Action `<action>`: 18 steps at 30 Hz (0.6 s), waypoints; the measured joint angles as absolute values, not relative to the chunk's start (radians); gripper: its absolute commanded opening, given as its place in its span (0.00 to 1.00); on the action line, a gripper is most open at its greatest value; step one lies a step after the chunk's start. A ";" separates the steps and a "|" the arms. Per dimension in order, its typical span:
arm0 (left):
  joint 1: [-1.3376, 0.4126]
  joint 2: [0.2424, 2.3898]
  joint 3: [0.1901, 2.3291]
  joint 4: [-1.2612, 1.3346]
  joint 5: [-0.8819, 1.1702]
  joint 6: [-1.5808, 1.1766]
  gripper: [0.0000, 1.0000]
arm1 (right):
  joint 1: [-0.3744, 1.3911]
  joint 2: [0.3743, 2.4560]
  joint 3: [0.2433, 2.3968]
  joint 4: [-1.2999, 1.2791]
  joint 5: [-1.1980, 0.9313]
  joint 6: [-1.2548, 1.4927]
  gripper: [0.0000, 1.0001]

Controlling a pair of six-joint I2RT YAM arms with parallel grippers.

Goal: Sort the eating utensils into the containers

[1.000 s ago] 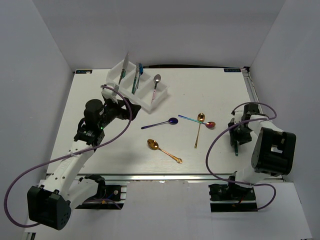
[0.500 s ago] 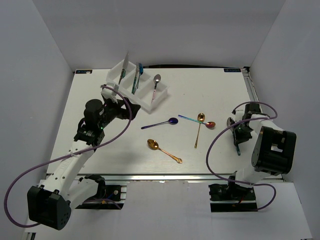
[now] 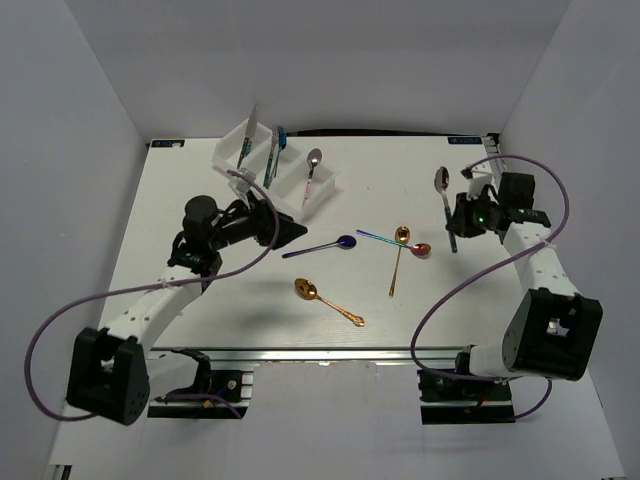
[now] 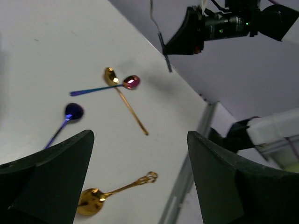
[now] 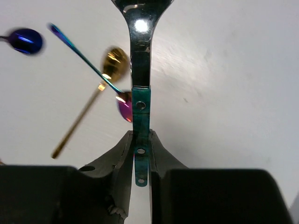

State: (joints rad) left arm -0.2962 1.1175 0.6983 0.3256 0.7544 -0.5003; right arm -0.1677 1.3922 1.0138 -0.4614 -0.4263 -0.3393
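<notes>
My right gripper (image 3: 455, 222) is shut on the teal handle of a silver-bowled spoon (image 3: 442, 183) and holds it above the table's right side; the right wrist view shows the handle (image 5: 140, 112) pinched between the jaws. My left gripper (image 3: 296, 231) is open and empty, pointing right over the table's middle. On the table lie a blue spoon (image 3: 338, 243), a plain gold spoon (image 3: 399, 252), a red-bowled spoon with an iridescent handle (image 3: 420, 249) crossing it, and an ornate gold spoon (image 3: 322, 297). The white tray (image 3: 322, 192) at the back left holds a knife (image 3: 250, 132), a teal utensil (image 3: 274, 155) and a silver spoon (image 3: 313, 165).
The left wrist view shows the blue spoon (image 4: 74, 111), the crossed gold (image 4: 125, 101) and red (image 4: 131, 82) spoons, the ornate gold spoon (image 4: 105, 195) and the table's metal front rail (image 4: 187, 172). White walls enclose the table on three sides.
My right arm has risen and swung from the near right to the far right, carrying the teal-handled spoon. My left arm has left the tray and turned towards the table's middle.
</notes>
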 measured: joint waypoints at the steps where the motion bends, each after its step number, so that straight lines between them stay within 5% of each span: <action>1: -0.302 1.156 0.698 0.361 0.787 -0.551 0.91 | -0.143 1.377 1.021 -0.445 -0.451 -0.331 0.00; 9: -0.492 1.383 0.798 0.464 0.746 -0.755 0.84 | 0.122 1.350 1.039 -0.352 -0.598 -0.244 0.00; 18: -0.615 1.675 1.031 0.502 0.549 -0.807 0.77 | 0.172 1.341 1.052 -0.262 -0.688 -0.172 0.00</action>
State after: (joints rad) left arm -0.6147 1.6752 1.0306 0.5022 0.5488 -0.8070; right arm 0.1719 1.3411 1.0519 -0.2619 -0.6884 -0.1719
